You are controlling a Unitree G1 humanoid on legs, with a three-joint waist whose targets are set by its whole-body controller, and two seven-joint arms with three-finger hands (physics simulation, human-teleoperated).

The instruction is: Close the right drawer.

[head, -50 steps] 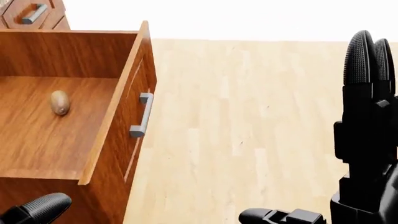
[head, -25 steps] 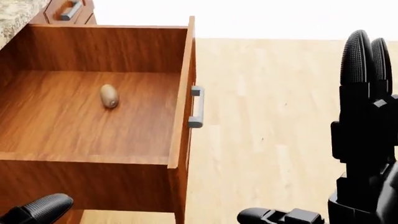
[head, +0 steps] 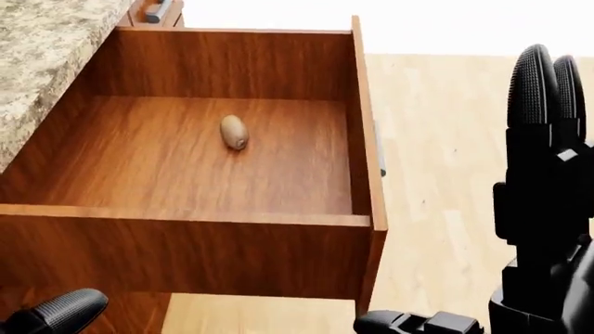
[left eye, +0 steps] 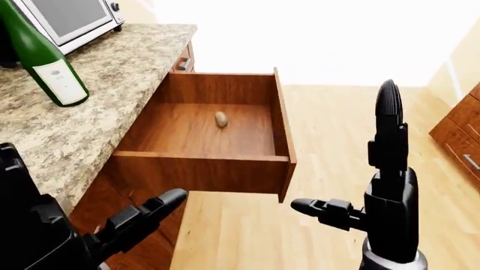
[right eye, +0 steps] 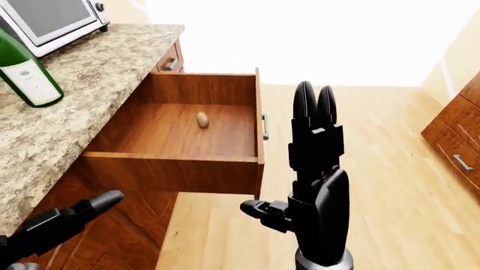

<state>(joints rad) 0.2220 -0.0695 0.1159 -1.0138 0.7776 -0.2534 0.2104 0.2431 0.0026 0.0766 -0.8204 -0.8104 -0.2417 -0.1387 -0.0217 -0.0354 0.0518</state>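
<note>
While the right drawer [left eye: 214, 132] stands pulled fully out from under the granite desk [left eye: 90, 101], its wooden tray reaches toward the right of the left-eye view, over the pale plank floor [left eye: 337, 169]. A small brown oval object [head: 234, 131], perhaps a kiwi or a nut, lies alone on the drawer bottom, nearer the upper wall than the lower one in the head view. The drawer front forms the right wall in these views, and its grey handle [right eye: 265, 126] shows on the outer face in the right-eye view.

The right hand [right eye: 311, 169] is raised upright to the right of the drawer front, near it but not touching; its two long fingers [right eye: 315, 112] point straight up, side by side, and the thumb juts out to the left lower down, so the fingers are spread wide and hold nothing. The left hand [left eye: 135, 222] sits low at the left, below the drawer's lower wall, its fingers extended toward the cabinet and gripping nothing.

On the desk, at the upper left of the left-eye view, a green bottle [left eye: 41, 56] with a white label leans beside a silver microwave [left eye: 67, 19]. Another drawer handle [left eye: 182, 63] shows beyond the open drawer. More wooden cabinets [left eye: 461, 135] stand at the far right.
</note>
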